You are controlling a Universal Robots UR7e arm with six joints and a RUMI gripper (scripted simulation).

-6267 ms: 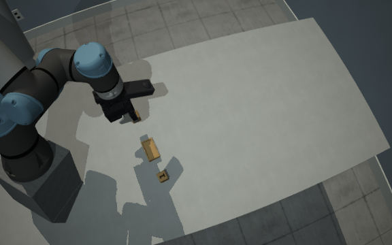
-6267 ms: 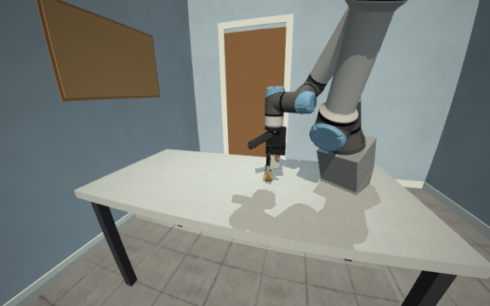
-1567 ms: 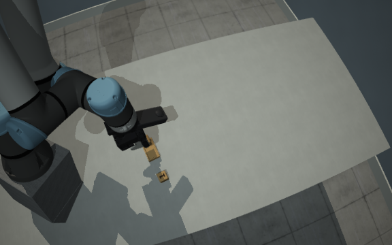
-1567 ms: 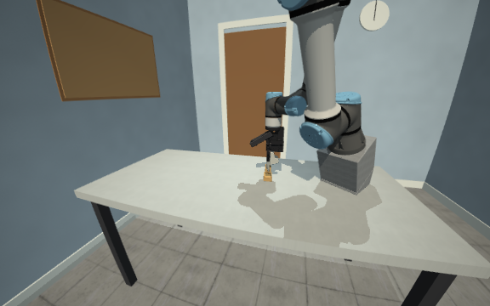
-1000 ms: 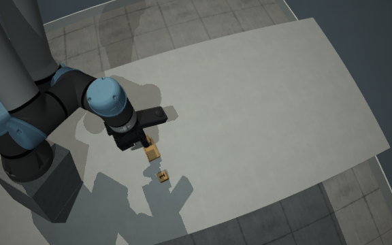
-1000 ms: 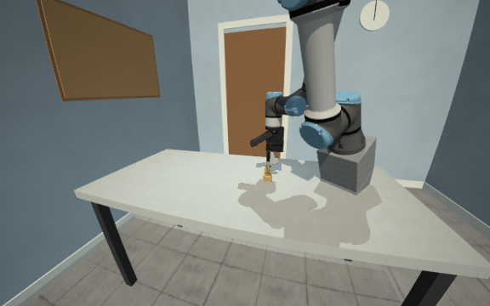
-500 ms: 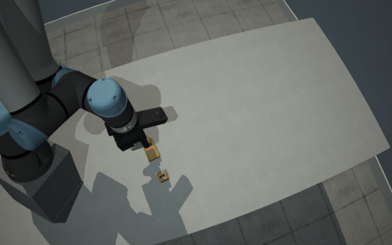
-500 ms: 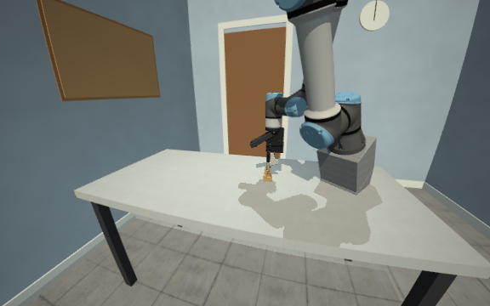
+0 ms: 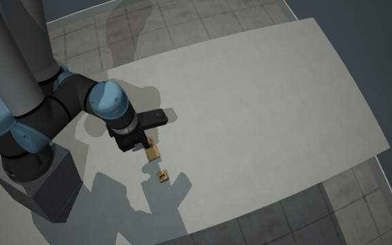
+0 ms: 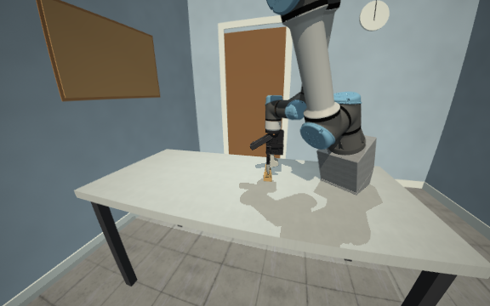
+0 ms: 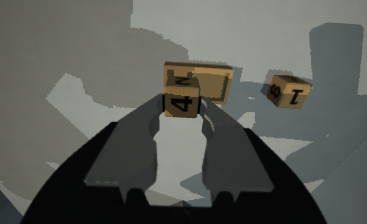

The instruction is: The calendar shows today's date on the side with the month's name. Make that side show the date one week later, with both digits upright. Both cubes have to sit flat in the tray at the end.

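Clearly, there are two wooden cubes, one tray and one claw over the bench. The claw is closed on one cube, the cube with the 4, which sits squarely between its two fingertips. Two marked faces of that cube show in the wrist view: the 4, turned on its side, and a second mark like an N.

Just past the fingertips lies the one tray, partly hidden by the held cube and reaching off to the claw's right in the wrist view. Whether that cube touches it, I cannot tell.

Farther to the claw's right in that view, apart from the tray, the other cube rests on the bench. It shows two marked faces: a 1 and what looks like an 8.
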